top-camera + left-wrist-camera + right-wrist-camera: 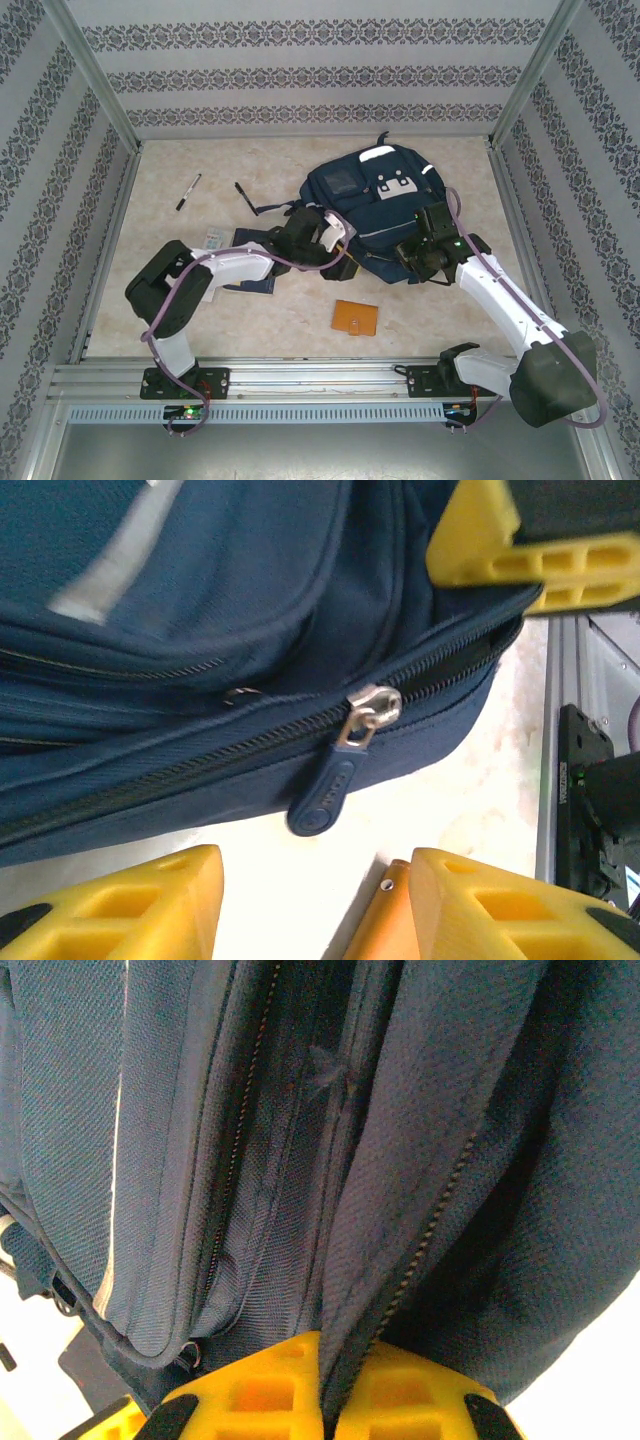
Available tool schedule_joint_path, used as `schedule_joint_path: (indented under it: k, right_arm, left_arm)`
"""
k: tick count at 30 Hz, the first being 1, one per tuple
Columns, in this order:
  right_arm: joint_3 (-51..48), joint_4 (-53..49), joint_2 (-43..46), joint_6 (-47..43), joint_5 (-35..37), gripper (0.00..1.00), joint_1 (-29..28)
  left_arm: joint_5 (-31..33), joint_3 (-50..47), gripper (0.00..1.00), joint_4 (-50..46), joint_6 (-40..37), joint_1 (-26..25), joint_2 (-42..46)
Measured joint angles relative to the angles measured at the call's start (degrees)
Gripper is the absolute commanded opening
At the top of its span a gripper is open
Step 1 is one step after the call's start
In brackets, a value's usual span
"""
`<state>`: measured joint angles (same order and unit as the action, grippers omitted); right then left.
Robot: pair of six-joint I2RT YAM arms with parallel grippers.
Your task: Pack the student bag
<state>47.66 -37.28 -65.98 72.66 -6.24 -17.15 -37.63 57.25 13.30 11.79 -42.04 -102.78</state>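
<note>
One student bag [372, 192], lengthwise near-to-far, top far

The top external camera looks steeply down from above and behind the arm bases [185, 383], taking in the whole table [300, 320]. Both wrist cameras sit very close to the student bag [385, 200], the left facing its zipper pull [372, 708], the right its side seams [340, 1160]. All three share the bag.

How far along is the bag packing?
Done: the navy-blue striped fabric backpack is partly unzipped. In hand: right fingers pinch its edge; left fingers stand open by the blue zipper pull. Left: two black pens, orange flat wallet lie outside.
</note>
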Motion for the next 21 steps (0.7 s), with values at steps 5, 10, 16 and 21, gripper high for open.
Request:
schedule_joint_path:
  k: [5,10,16,21]
  right_arm:
    - [0.2,0.0,0.0,0.0,0.1,0.0,-0.7]
    - [0.2,0.2,0.0,0.0,0.1,0.0,-1.5]
    - [0.2,0.7,0.0,0.0,0.0,0.0,-1.8]
    - [0.2,0.6,0.0,-0.8,0.3,0.0,-1.8]
  left_arm:
    - [0.9,0.7,0.51,0.1,0.0,-1.0,-2.0]
    - [3.6,2.1,0.49,0.0,0.0,-1.0,-2.6]
    - [5.6,3.7,0.47,-0.4,-1.3,-1.0,-2.6]
    - [4.9,4.1,0.27,-1.4,-4.1,-1.0,-2.6]
